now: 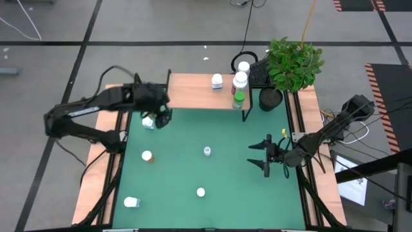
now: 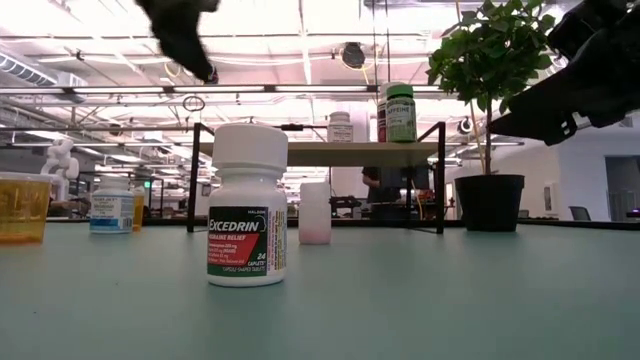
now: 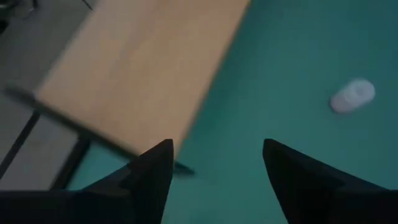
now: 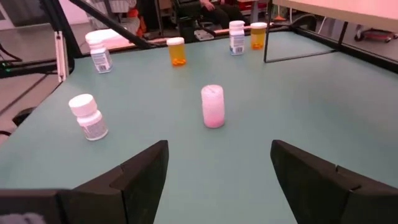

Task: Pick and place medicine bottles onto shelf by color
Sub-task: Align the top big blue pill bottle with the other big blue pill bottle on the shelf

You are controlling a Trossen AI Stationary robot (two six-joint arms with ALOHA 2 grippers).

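Bottles: 4 stand on shelf (image 1: 193, 90): white (image 1: 217, 81), two white-capped (image 1: 240, 82), green (image 1: 239, 98). Pink bottle (image 1: 207, 151) mid-mat, orange one (image 1: 147, 156) to its left. Left gripper (image 1: 156, 120) at shelf's front-left corner, jaws released, empty. Right gripper (image 1: 260, 156) near mat's right edge, jaws spread, empty.
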